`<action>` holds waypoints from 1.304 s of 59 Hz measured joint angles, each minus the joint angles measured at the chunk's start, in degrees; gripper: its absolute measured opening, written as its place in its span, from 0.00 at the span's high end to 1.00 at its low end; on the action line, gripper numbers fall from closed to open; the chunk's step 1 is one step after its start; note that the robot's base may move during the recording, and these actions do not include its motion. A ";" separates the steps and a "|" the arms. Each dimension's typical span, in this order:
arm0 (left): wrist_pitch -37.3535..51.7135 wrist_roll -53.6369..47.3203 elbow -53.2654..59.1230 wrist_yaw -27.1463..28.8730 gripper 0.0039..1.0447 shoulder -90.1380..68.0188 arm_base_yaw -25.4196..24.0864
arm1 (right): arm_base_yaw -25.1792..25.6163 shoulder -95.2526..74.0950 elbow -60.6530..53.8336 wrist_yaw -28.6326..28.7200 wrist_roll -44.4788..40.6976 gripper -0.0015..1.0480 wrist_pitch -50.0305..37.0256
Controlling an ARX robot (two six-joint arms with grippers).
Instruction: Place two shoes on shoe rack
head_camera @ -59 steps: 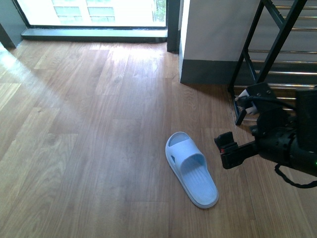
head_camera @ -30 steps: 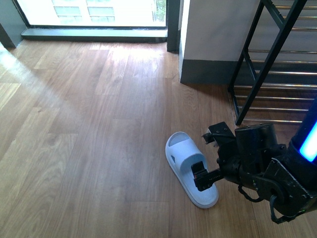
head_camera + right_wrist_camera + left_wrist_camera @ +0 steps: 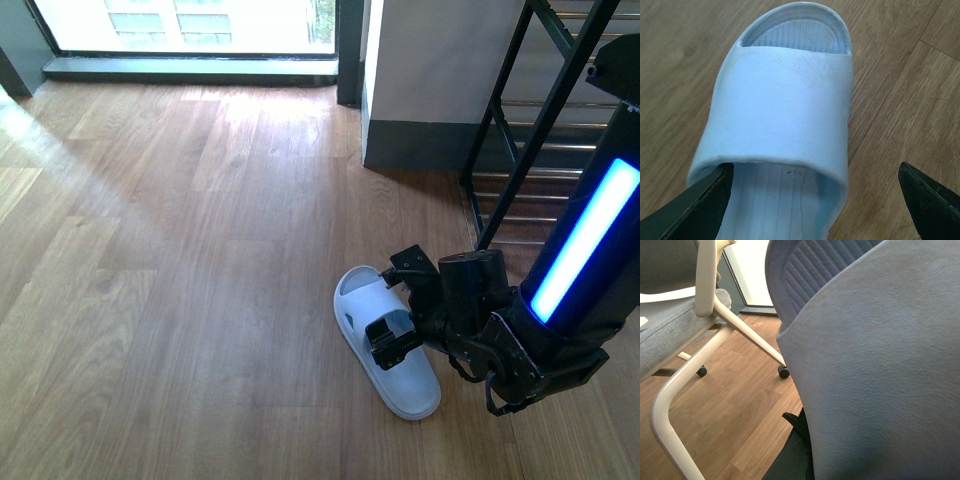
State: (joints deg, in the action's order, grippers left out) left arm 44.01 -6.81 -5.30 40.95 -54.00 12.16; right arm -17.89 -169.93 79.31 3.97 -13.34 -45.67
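On the wood floor (image 3: 180, 250) near the shoe rack (image 3: 548, 110), 1 pale blue slide (image 3: 398, 383) lies flat. The right gripper (image 3: 397, 303) hangs low over its strap, jaws spread wide, 1 fingertip (image 3: 705, 202) either side.

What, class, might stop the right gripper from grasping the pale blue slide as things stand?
Probably nothing; it looks reachable. The right gripper is open, with its fingers on either side of the pale blue slide. Only bare wooden floor lies around it.
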 joint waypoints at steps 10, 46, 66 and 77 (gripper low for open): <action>0.00 0.00 0.00 0.00 0.98 0.00 0.00 | -0.37 -3.80 7.04 -1.62 -2.89 0.09 3.56; 0.00 0.00 0.00 0.00 0.98 0.00 0.00 | 0.15 -5.22 10.84 -3.39 -2.97 0.76 3.56; 0.00 0.00 0.00 0.00 0.98 0.00 0.00 | 1.62 0.31 1.18 -1.16 -6.58 0.99 -4.94; 0.00 0.00 0.00 0.00 0.98 0.00 0.00 | 6.08 23.80 -21.73 1.03 -13.20 0.99 -14.34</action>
State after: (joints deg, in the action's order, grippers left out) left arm 44.01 -6.81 -5.30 40.95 -54.00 12.16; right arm -11.81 -146.12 57.58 4.99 -26.55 -60.01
